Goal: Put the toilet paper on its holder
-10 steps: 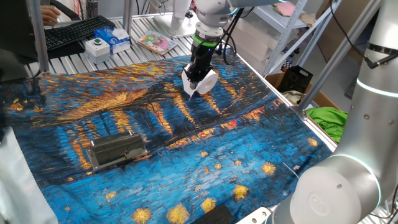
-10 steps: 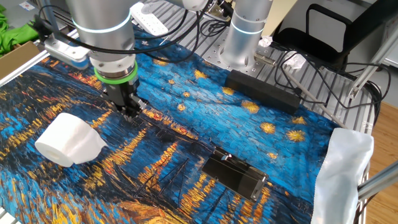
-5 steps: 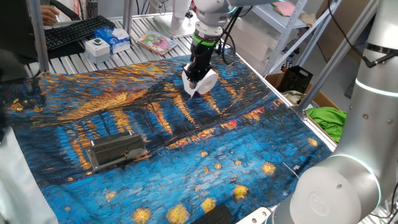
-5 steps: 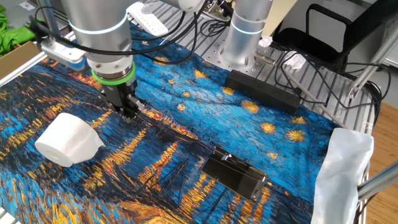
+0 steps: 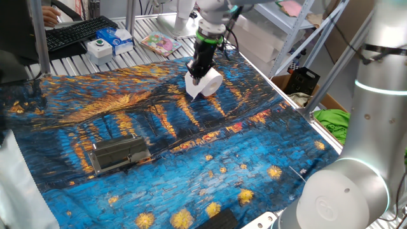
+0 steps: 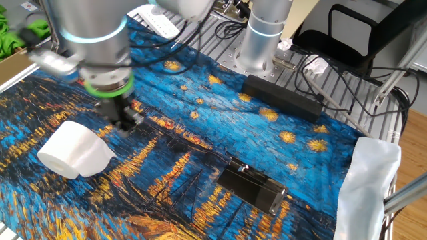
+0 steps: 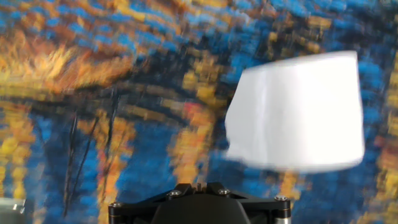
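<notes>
The toilet paper (image 5: pixel 206 84) is a white roll lying on its side on the painted cloth; it also shows in the other fixed view (image 6: pixel 73 151) and in the hand view (image 7: pixel 298 112), ahead and to the right. My gripper (image 5: pixel 197 69) hangs just beside and above the roll (image 6: pixel 128 122), apart from it. Its fingertips (image 7: pixel 199 186) are together with nothing between them. The holder (image 5: pixel 119 153) is a grey metal bracket lying flat on the cloth far from the roll, also seen in the other fixed view (image 6: pixel 252 187).
A keyboard (image 5: pixel 76 32), a white button box (image 5: pixel 98 46), a blue box (image 5: pixel 122 39) and a book (image 5: pixel 159 43) lie beyond the cloth. A black box (image 6: pixel 283 97) and a second arm's base (image 6: pixel 263 33) stand at the far side. White cloth (image 6: pixel 368 180) hangs at the edge.
My gripper has moved sideways toward the roll, still shut and empty. The roll and the holder have not moved.
</notes>
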Robot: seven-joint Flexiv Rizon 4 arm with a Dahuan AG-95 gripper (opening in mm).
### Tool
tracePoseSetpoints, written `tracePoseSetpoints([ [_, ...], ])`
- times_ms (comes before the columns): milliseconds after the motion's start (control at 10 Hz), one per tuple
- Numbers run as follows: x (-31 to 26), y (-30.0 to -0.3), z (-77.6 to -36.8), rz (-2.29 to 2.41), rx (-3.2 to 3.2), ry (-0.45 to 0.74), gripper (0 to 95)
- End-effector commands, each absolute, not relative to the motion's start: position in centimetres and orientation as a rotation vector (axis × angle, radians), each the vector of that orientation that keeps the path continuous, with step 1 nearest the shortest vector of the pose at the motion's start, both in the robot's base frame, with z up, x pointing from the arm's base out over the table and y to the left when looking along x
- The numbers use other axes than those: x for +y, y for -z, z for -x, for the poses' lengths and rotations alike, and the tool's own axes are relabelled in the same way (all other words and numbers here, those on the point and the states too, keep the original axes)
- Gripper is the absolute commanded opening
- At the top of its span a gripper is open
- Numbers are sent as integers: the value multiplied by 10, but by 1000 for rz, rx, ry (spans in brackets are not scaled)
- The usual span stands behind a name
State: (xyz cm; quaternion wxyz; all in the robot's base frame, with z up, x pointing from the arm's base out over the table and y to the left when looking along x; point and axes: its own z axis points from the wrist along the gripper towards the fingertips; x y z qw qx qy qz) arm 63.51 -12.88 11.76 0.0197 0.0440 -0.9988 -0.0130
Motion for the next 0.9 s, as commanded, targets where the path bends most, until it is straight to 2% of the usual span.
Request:
tracePoseSetpoints([
  [100,-136,-116,-646,-152,-3108,11,0],
  [900,-165,-107,-689,-246,-3116,-7,0],
])
